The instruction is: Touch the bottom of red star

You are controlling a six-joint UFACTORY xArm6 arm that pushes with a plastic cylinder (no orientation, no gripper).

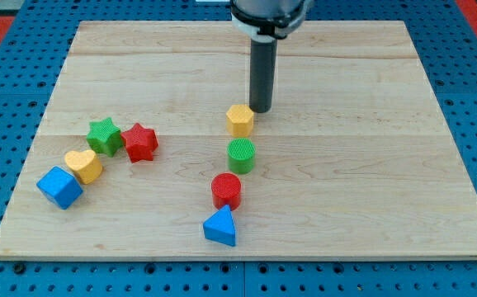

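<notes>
The red star [140, 142] lies on the wooden board [346, 165] at the view's left, touching the green star [104, 135] on its left side. My tip [260, 110] rests on the board near the middle, just right of and above the yellow hexagon [240, 120]. The tip is far to the right of the red star, about a quarter of the board's width away, and slightly higher in the view.
A yellow heart [84, 165] and a blue cube [59, 187] lie below-left of the green star. Below the yellow hexagon a green cylinder [241, 155], a red cylinder [226, 190] and a blue triangle [221, 227] form a column.
</notes>
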